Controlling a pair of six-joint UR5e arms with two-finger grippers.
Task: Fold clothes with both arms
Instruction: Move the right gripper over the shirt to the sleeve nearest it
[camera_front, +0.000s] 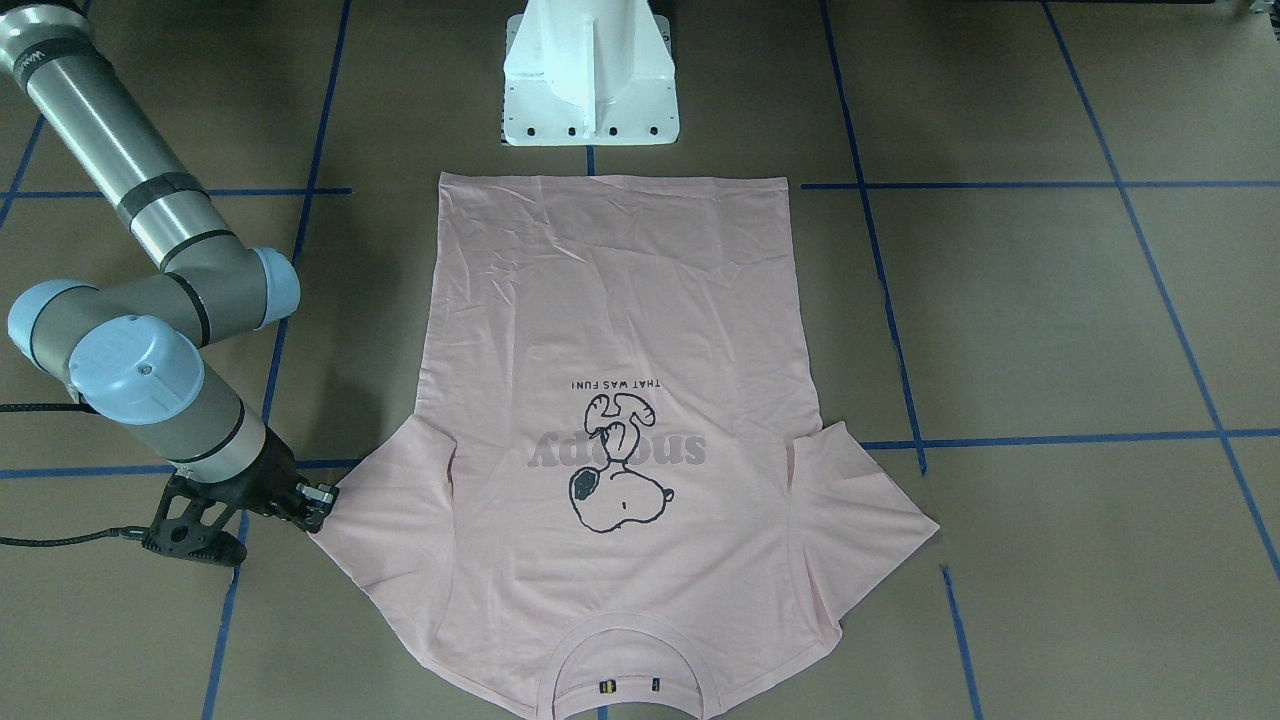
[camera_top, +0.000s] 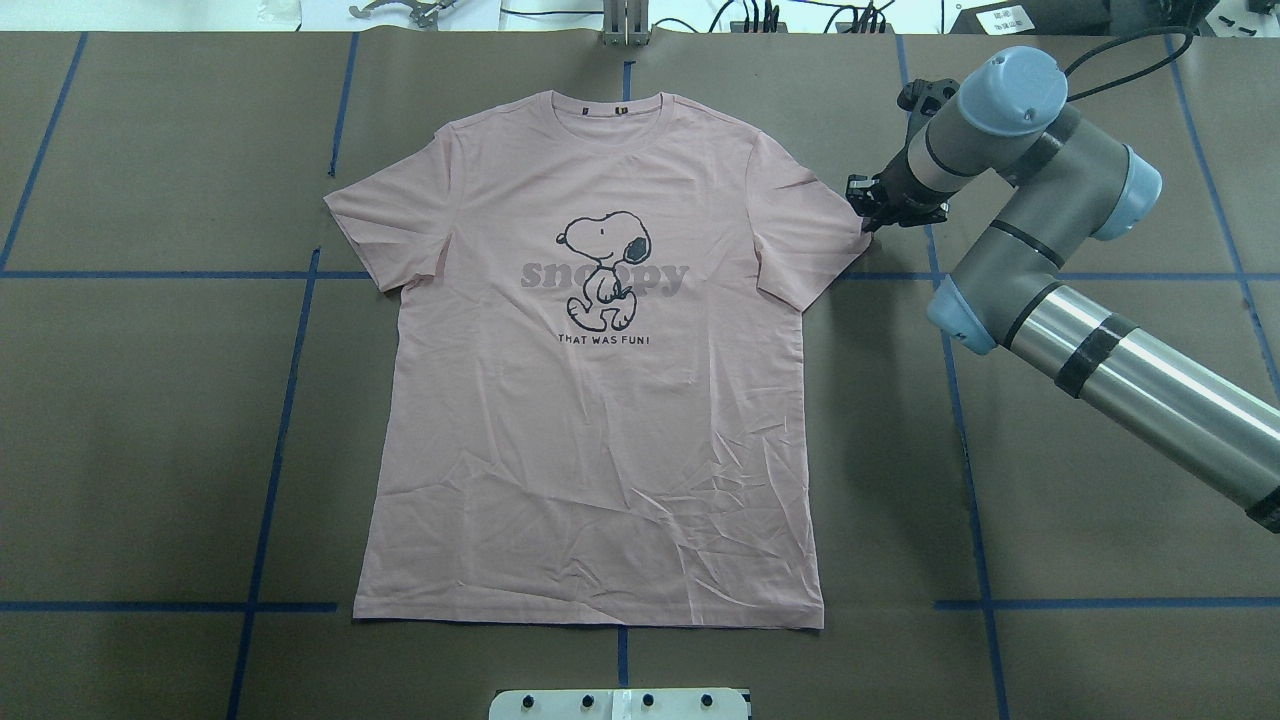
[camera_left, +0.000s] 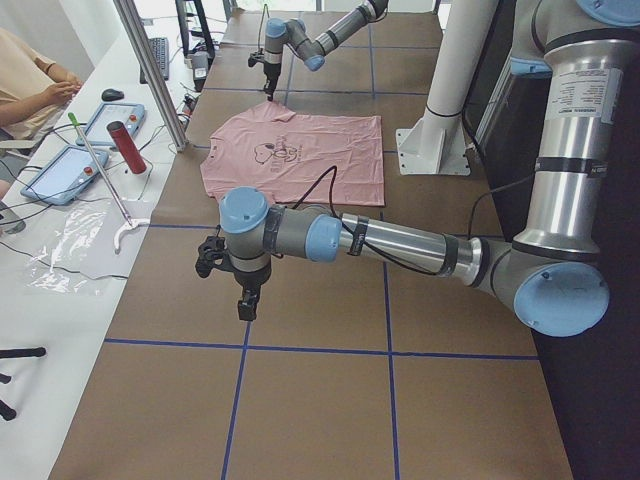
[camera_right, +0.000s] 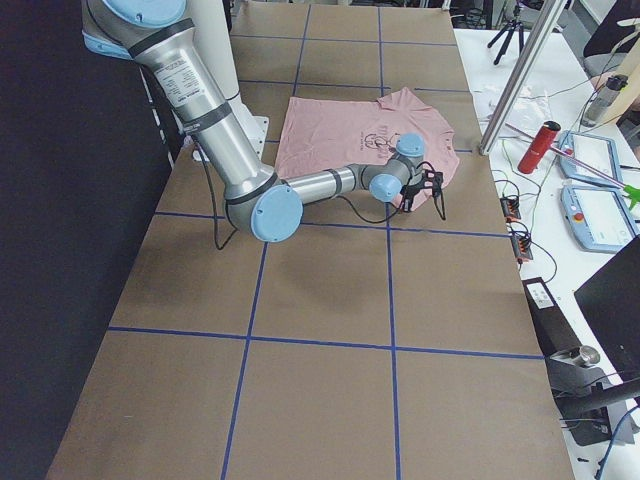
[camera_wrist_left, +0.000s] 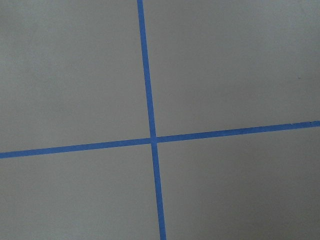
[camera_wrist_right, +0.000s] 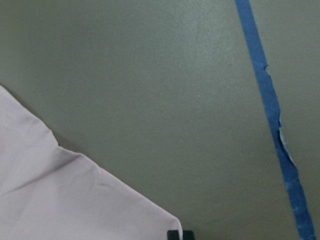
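The light pink T-shirt (camera_top: 600, 400) lies flat and print up in the middle of the brown table, its collar at the far edge and its hem towards the robot's base. In the front-facing view the T-shirt (camera_front: 620, 300) shows upside down. My right gripper (camera_top: 866, 222) is low at the outer corner of the shirt's left sleeve. In the right wrist view its two dark fingertips (camera_wrist_right: 174, 234) sit close together right at that corner of the T-shirt (camera_wrist_right: 60, 200), so it looks shut on it. My left gripper (camera_left: 245, 305) hangs over bare table well away from the shirt; I cannot tell whether it is open.
Blue tape lines (camera_wrist_left: 150, 100) grid the table. The white pedestal (camera_front: 590, 80) stands just past the hem. In the exterior left view a side bench holds tablets and a red bottle (camera_left: 127, 147), with a person's arm (camera_left: 40, 85) beyond it.
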